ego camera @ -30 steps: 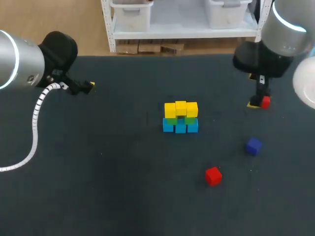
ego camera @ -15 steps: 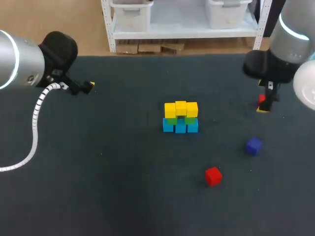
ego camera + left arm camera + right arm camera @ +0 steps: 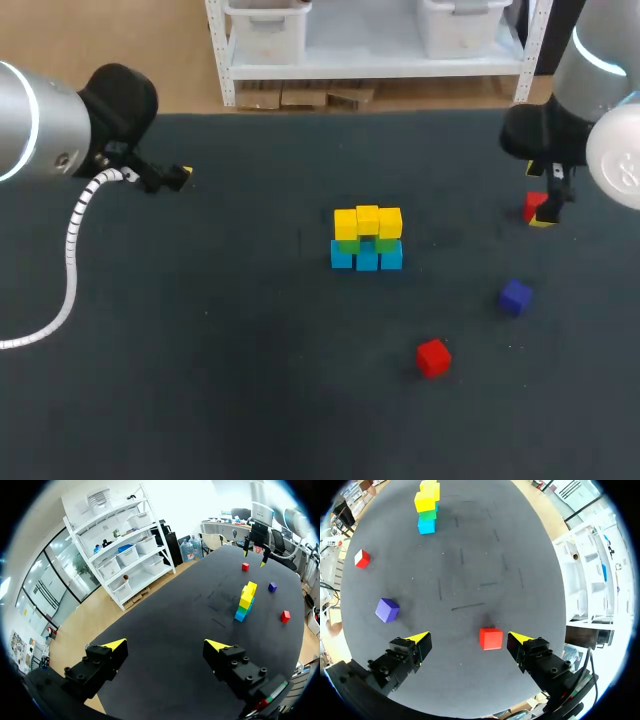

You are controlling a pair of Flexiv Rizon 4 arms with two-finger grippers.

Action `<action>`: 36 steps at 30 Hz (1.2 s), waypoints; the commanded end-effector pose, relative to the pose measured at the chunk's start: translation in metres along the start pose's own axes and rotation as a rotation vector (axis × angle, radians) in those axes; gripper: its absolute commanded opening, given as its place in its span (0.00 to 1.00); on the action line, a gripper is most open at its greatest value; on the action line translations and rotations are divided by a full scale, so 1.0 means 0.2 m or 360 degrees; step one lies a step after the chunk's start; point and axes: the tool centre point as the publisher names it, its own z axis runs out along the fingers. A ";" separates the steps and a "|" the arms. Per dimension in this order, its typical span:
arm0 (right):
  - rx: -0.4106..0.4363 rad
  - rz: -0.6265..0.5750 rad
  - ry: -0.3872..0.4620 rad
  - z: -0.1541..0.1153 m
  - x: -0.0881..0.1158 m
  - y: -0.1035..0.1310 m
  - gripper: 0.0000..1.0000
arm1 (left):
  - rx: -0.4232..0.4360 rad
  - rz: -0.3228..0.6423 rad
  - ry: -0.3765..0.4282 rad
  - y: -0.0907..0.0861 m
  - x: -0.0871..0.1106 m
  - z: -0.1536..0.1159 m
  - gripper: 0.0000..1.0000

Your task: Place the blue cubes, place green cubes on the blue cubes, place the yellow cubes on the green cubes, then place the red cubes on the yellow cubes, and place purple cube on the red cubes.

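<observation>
"While the left arm hangs over the far left of the matte dark table (image 3: 200, 350), how is the left gripper (image 3: 165, 645)?"
"Its tips are wide apart, with nothing between. At mid-table, smooth, square-edged blue cubes (image 3: 366, 258) carry green cubes (image 3: 386, 244), with yellow cubes (image 3: 367, 220) on top."
"And rightward?"
"A loose red cube (image 3: 433, 357), a purple cube (image 3: 516, 297), then the right gripper (image 3: 469, 638) pointing down, fingers spread, a second red cube (image 3: 491, 638) lying unclamped between them."

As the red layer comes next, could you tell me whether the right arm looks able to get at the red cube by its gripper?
Probably yes. The right gripper is open over the red cube, which lies in the gap between its fingers. Nothing stands beside it; the purple cube lies well apart.
</observation>
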 end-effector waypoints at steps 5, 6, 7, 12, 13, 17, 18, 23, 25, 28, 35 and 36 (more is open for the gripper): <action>-0.0010 0.0022 0.0062 0.05 0.03 -0.04 1.00 | 0.0007 0.0002 -0.0005 0.01 0.00 0.00 1.00; -0.0015 0.0027 0.0068 0.06 0.04 -0.05 1.00 | 0.0007 0.0002 -0.0005 0.01 0.00 0.00 1.00; -0.0023 0.0032 0.0075 0.07 0.05 -0.06 1.00 | 0.0007 0.0002 -0.0005 0.01 0.00 0.00 1.00; -0.0055 0.0049 0.0089 0.11 0.07 -0.08 1.00 | 0.0007 0.0002 -0.0005 0.01 0.00 0.00 1.00; -0.0059 0.0053 0.0095 0.12 0.07 -0.09 1.00 | 0.0007 0.0002 -0.0005 0.01 0.00 0.00 1.00; -0.0070 0.0062 0.0099 0.15 0.07 -0.10 1.00 | 0.0007 0.0002 -0.0005 0.01 0.00 0.00 1.00; -0.0071 0.0064 0.0108 0.15 0.07 -0.11 1.00 | 0.0007 0.0002 -0.0005 0.01 0.00 0.00 1.00; -0.0077 0.0069 0.0128 0.18 0.07 -0.12 1.00 | 0.0007 0.0002 -0.0005 0.01 0.00 0.00 1.00; -0.0080 0.0073 0.0134 0.19 0.07 -0.13 1.00 | 0.0007 0.0002 -0.0005 0.01 0.00 0.00 1.00; -0.0090 0.0083 0.0140 0.21 0.07 -0.13 1.00 | 0.0007 0.0002 -0.0005 0.01 0.00 0.00 1.00; -0.0111 0.0107 0.0158 0.24 0.10 -0.13 1.00 | 0.0007 0.0002 -0.0005 0.01 0.00 0.00 1.00; -0.0112 0.0108 0.0157 0.24 0.10 -0.13 1.00 | 0.0007 0.0002 -0.0005 0.01 0.00 0.00 1.00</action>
